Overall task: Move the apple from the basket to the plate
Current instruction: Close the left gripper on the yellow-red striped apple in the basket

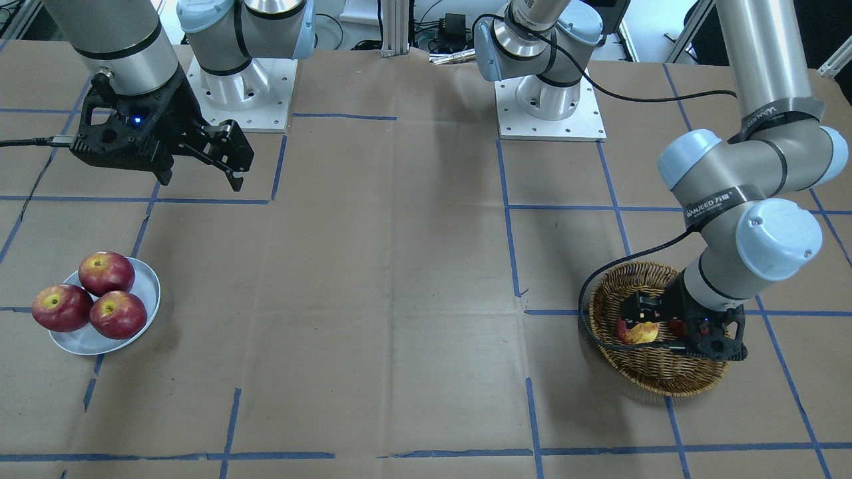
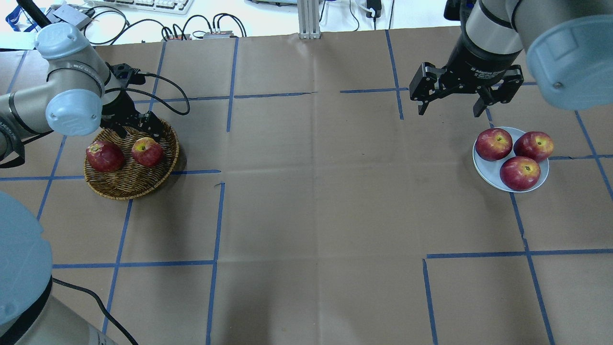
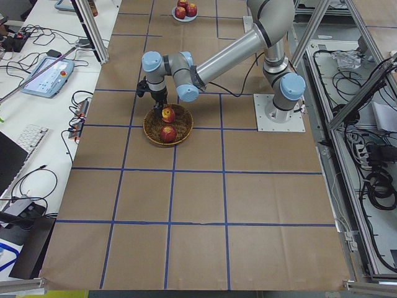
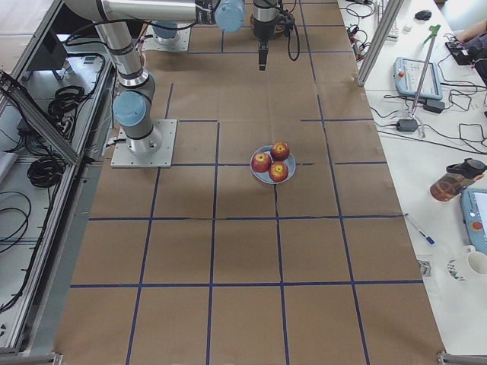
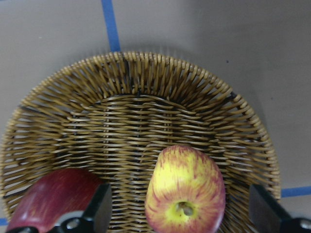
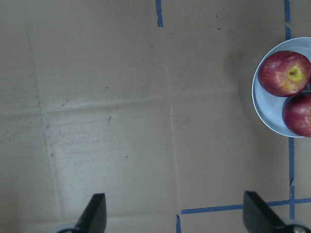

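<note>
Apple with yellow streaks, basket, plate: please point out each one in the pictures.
apple (image 5: 185, 190): left wrist view, middle of its streaked skin.
basket (image 2: 128, 182): overhead view, bare woven inside.
plate (image 1: 149, 287): front-facing view, bare rim.

Brown paper covers the desk (image 2: 306, 191), with blue tape lines (image 2: 216, 215) crossing it in a grid. The wicker basket (image 2: 119, 191) sits straight on the paper, and a tape line runs under it. Well apart from the basket, at the desk's other end, the pale plate (image 2: 483, 175) rests flat. Two white base plates (image 1: 279, 113) (image 1: 592, 126) sit behind the basket, on the robot's side.
</note>
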